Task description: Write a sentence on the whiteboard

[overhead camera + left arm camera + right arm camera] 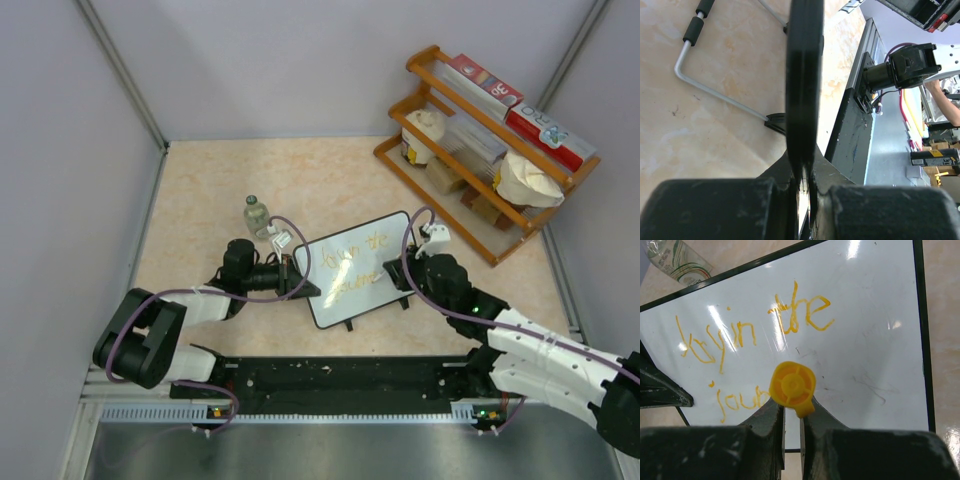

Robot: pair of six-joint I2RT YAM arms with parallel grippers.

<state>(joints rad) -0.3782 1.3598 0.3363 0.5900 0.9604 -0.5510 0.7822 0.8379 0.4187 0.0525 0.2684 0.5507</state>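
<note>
Nearest to the camera, a black rail (340, 380) runs along the near edge of the table (200, 180) and carries both arm bases. From there the left gripper (292, 280) reaches to the left short edge of the whiteboard (372, 282). In its wrist view the jaws are pressed together on the thin black frame (805, 75), so it has a firm hold of the board. Under that edge a bent wire stand (720, 95) with black foam sleeves shows above the beige table top. The right gripper (412, 275) is at the right edge of the board, and its arm covers a little of that side from above. Its jaws are almost closed on a yellow marker (792, 385), seen from its round back end. The whiteboard is between the two grippers, in the middle of the table and turned at an angle, with two small black feet on its near long edge. The sentence (750, 335) is in thin orange script in two lines. The upper line ends in "the", and the rest I cannot read for sure. The marker's end hides part of the lower line in the right wrist view. Just behind the left gripper, near the far left corner of the board but apart from it, stands a small clear bottle (257, 213). Well apart, in the far right corner, a wooden rack (445, 185) holds boxes and some pale wrapped items.
</note>
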